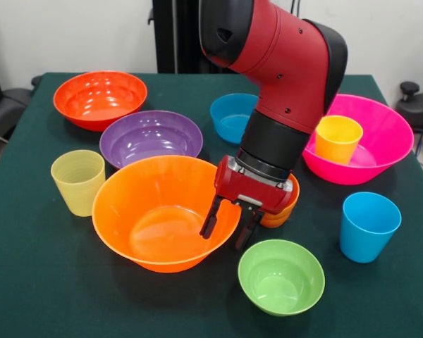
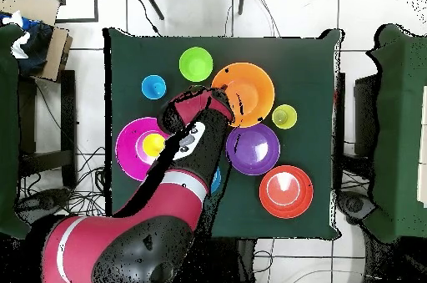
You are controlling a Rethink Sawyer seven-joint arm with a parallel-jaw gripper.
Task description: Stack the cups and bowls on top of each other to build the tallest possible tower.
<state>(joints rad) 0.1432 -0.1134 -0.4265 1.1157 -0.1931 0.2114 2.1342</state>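
Tool (image 1: 230,227) fingers spread astride the glossy large orange bowl's (image 1: 148,211) right rim.

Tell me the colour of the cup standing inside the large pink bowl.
Yellow plastic cup; front view shows it best.

A robot lab: green-clothed table (image 2: 317,88) on white tiled floor (image 2: 292,8); loose cables (image 2: 50,188) at nine o'clock; cardboard box (image 2: 37,25) at ten o'clock.

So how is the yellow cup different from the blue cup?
The yellow cup stands inside the hot pink bowl; the blue cup stands by itself on the table. The yellow cup is bright yellow and the blue cup is sky blue. Both are upright, glossy, smooth-sided and have no handle.
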